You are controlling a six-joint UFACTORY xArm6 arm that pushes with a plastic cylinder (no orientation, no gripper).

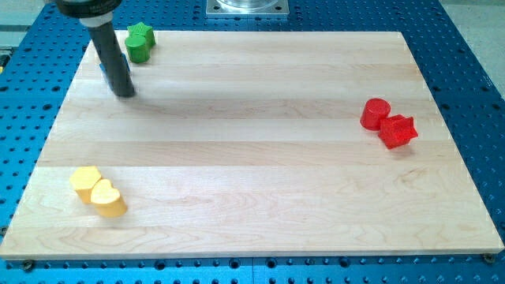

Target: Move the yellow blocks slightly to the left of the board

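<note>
Two yellow blocks lie touching near the board's bottom left: a yellow hexagon block and a yellow heart-shaped block just right and below it. My tip rests on the board near the view's top left, far above the yellow blocks. A green star-shaped block sits just up and right of the rod. A sliver of a blue block shows behind the rod's left side, mostly hidden.
A red cylinder block and a red star-shaped block touch at the right side of the wooden board. A blue perforated table surrounds the board. A metal mount sits at the top edge.
</note>
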